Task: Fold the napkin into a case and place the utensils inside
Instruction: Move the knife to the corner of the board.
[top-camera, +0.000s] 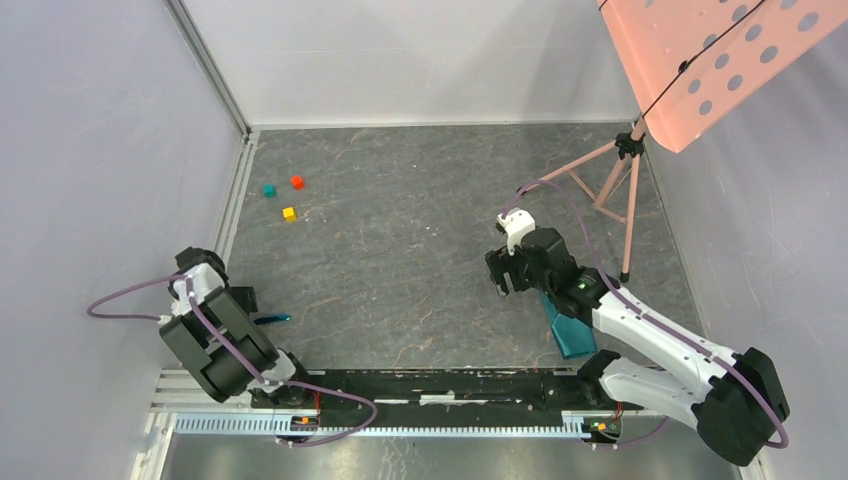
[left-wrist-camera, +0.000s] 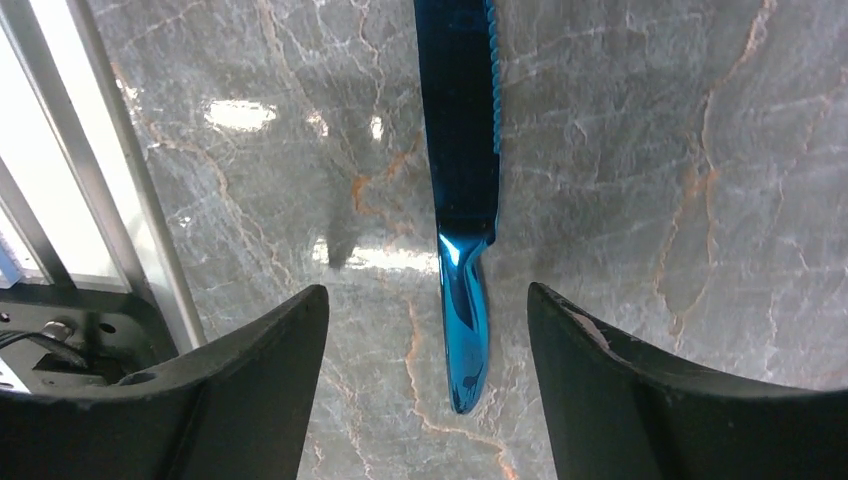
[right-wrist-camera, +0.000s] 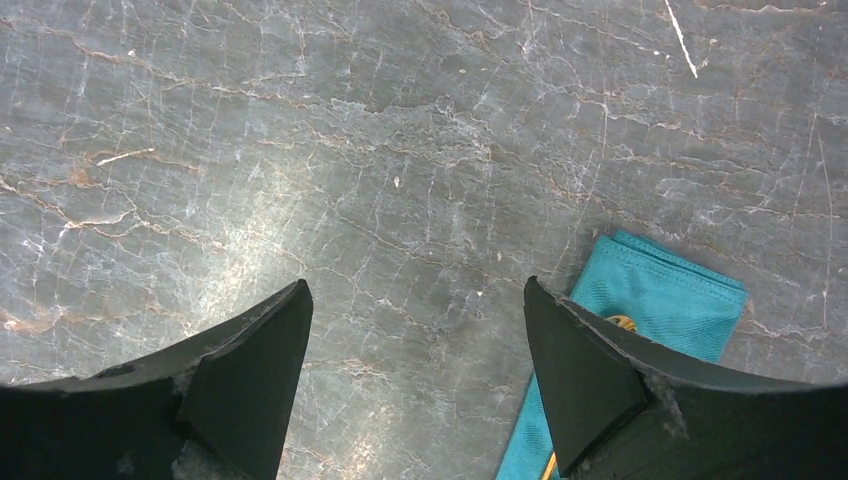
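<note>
**A:** Nearest you, your left gripper (left-wrist-camera: 425, 290) hangs low over the desk (left-wrist-camera: 700, 200), jaws spread wide and holding nothing. The blue knife (left-wrist-camera: 458, 150) lies flat between them, handle toward the wrist and blade running away. It touches neither finger.

**B:** So the pick isn't made yet. What worries you?

**A:** That handle is slim, glossy and flat on the stone. If you close too high, the fingers will likely slide over it. If you close off-centre, it may spin or skate toward the rail (left-wrist-camera: 135, 200) on the left.

**B:** And further out, on your right?

**A:** Your right gripper (right-wrist-camera: 414, 284) is wide and empty too, above bare desk. The case (right-wrist-camera: 660, 290), folded teal cloth, lies just beside its right finger and is partly under the arm in the overhead view. A glint of gold (right-wrist-camera: 620, 322) shows on it, probably the spoon. I can't tell how far in it sits, or which end is open.

**B:** So the knife has to cross over.

**A:** Yes, and that's the risk. Push the knife in carelessly and you could drag the cloth, undo the fold or nudge the spoon out. Consider steadying that edge with the right gripper.

**B:** Farthest back?

**A:** Three small cubes (top-camera: 289, 213), well apart from everything. Leave them alone.
</note>
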